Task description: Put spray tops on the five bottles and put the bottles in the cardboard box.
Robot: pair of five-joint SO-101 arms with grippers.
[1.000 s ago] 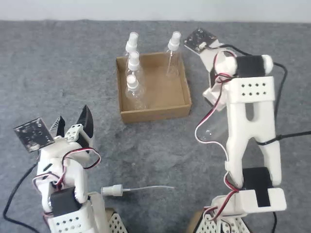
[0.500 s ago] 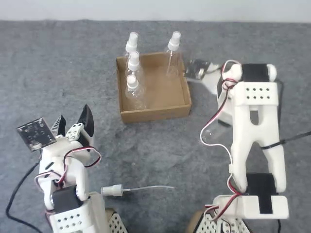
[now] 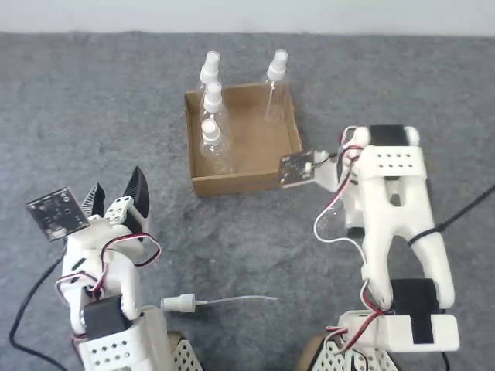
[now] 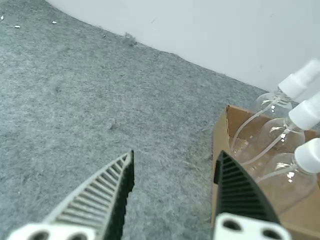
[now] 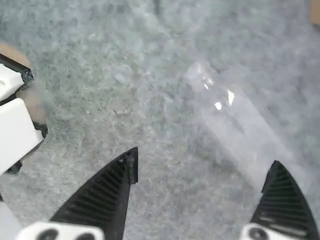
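The cardboard box (image 3: pixel 288 130) stands at the table's middle back. Three capped spray bottles (image 3: pixel 213 144) line its left wall, also seen in the left wrist view as capped bottles (image 4: pixel 280 150). A further capped bottle (image 3: pixel 274 91) stands at its back right corner. A clear bottle (image 3: pixel 334 216) without a top lies on the felt under my right arm. In the right wrist view this bottle (image 5: pixel 230 120) lies below and between the spread fingers of my open right gripper (image 5: pixel 205 157). A loose spray top (image 3: pixel 182 303) with its thin tube lies near the front. My left gripper (image 3: pixel 116 189) is open and holds nothing.
Grey felt (image 3: pixel 93 100) covers the whole table. The box's near wall (image 3: pixel 247 180) lies just left of my right arm's camera board (image 3: pixel 296 167). The left arm's base (image 3: pixel 116 340) sits beside the loose spray top. Open felt lies left of the box.
My right arm has drawn back from beside the box's far right corner toward the front and tipped down over the lying bottle. The left arm has stayed put.
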